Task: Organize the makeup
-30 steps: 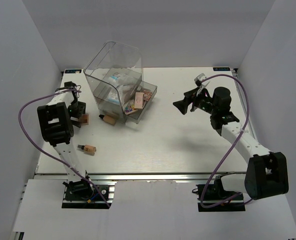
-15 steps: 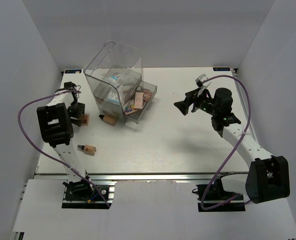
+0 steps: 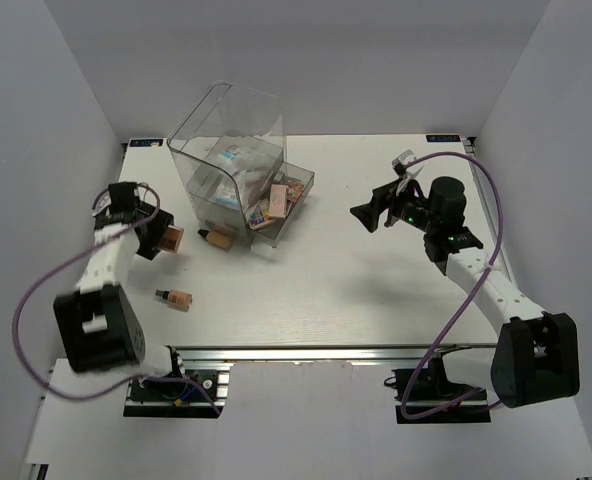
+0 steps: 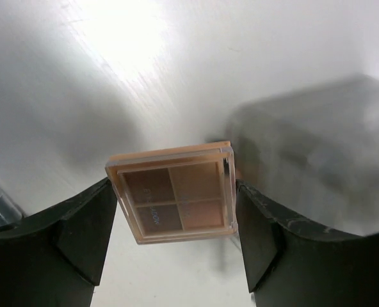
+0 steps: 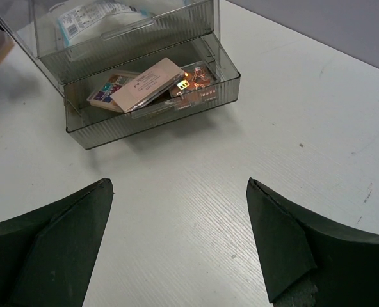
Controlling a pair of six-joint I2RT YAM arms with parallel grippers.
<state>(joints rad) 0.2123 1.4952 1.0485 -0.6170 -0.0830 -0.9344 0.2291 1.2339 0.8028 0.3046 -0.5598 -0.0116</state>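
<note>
The left gripper (image 4: pixel 175 192) clamps a brown eyeshadow palette (image 4: pixel 177 182) above the table (image 3: pixel 326 290). Two foundation bottles (image 3: pixel 179 298) lie near the clear organizer (image 3: pixel 226 120), whose open drawer (image 5: pixel 157 128) holds stacked palettes (image 5: pixel 148 82). Right of it, the right gripper (image 5: pixel 178 185) hangs wide open.

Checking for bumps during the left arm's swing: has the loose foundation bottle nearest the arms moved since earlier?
No. The foundation bottle lies at the same spot and angle, equally far from the clear drawer box.
</note>
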